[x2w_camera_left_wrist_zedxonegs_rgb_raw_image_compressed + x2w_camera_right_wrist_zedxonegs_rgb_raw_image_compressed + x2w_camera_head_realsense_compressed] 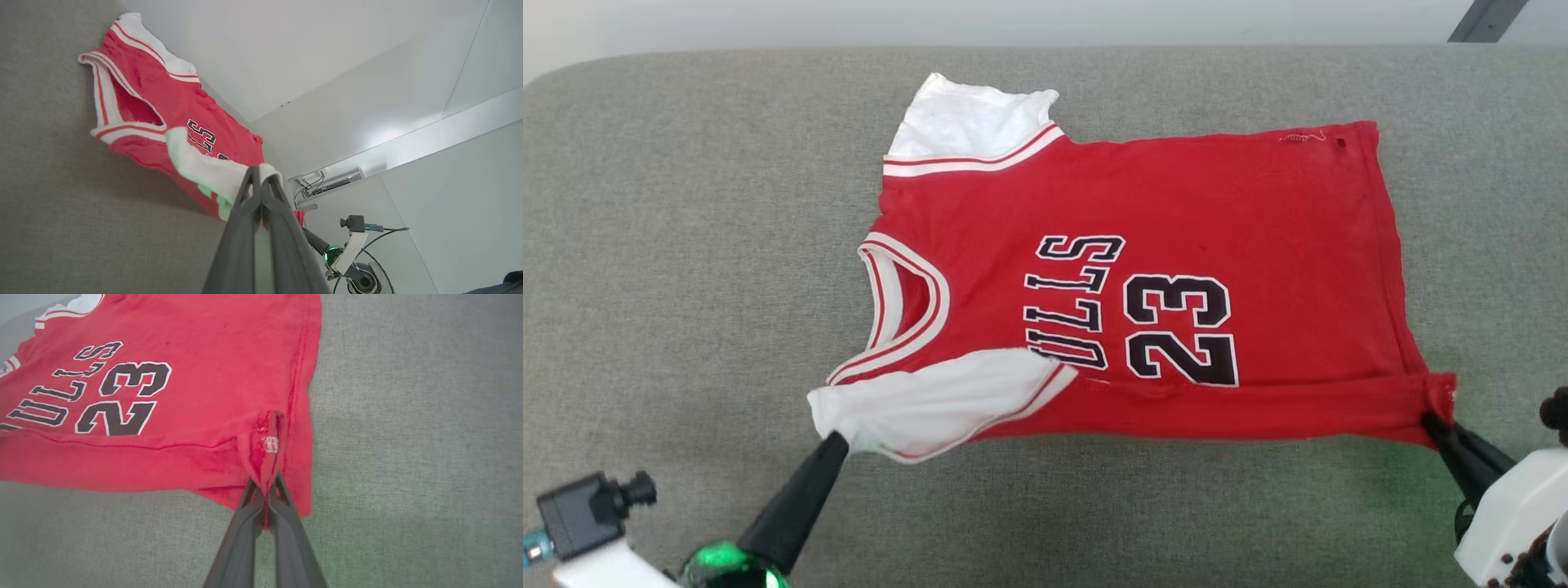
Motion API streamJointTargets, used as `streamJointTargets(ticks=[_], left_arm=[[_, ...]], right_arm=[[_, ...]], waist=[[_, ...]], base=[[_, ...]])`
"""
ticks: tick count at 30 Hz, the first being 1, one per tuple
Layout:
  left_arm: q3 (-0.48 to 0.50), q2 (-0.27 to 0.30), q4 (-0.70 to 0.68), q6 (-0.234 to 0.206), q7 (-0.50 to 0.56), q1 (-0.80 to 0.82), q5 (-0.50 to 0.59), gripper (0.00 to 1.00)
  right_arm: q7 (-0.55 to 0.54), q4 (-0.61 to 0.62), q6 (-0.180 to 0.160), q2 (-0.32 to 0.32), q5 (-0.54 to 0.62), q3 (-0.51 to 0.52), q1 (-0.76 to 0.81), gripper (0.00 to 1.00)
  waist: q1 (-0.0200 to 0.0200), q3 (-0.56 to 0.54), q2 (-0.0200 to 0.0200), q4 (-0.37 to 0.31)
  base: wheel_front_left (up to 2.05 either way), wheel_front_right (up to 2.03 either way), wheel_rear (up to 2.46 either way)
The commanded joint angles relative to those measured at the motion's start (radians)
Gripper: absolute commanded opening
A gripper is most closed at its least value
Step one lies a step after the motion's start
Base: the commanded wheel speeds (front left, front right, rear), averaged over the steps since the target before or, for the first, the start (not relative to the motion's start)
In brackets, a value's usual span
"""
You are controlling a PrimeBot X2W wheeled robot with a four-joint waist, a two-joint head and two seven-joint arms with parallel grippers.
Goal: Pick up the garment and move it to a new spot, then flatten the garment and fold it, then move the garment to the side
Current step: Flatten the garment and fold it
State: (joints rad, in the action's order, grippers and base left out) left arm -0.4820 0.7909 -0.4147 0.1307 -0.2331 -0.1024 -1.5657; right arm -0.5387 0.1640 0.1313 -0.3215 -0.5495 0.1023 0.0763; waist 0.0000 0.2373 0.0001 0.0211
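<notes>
The left pincer (837, 443) is clenched on the outer edge of the garment's near white sleeve (931, 400). In the left wrist view its two dark fingers press together with white cloth pinched at the tips. The right pincer (1431, 422) is likewise clenched on the garment, gripping the near corner of the hem (1441, 392). In the right wrist view a small ridge of red cloth is bunched between its closed fingers, with a small white mark on the ridge just beyond the tips. Between the two grips, the garment's (1176, 204) near long edge runs as a narrow doubled band of red. The gripped sleeve lies drawn over the chest and covers the first letter of the black lettering (1086, 302), which sits next to a large 23. The garment lies spread sideways on the grey fabric-covered table (686, 245), front up. Its striped collar (907, 302) points to the robot's left and its hem to the robot's right. The far white sleeve (968, 122) lies flat against the table beyond the collar, its red-and-white trim showing at the seam. A green light (731, 563) glows at the base of the left pincer, beside a small black camera (580, 510) on that wrist.
</notes>
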Motion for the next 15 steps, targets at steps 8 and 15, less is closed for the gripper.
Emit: streamJointTargets(ticks=[8, 15], left_arm=[[0.015, -0.032, 0.086, -0.001, 0.150, 0.280, -0.045, 0.00], [0.040, -0.103, 0.281, -0.001, 0.272, 0.485, -0.081, 0.00]], right_arm=[[-0.031, -0.013, -0.001, 0.037, 0.049, 0.021, -0.156, 0.00], [-0.018, -0.122, -0.001, 0.053, 0.065, 0.019, -0.294, 0.00]], waist=[[0.0000, 0.053, -0.0001, -0.016], [0.0000, 0.127, -0.0001, -0.028]], base=[[0.00, 0.00, 0.00], [0.00, 0.00, 0.00]])
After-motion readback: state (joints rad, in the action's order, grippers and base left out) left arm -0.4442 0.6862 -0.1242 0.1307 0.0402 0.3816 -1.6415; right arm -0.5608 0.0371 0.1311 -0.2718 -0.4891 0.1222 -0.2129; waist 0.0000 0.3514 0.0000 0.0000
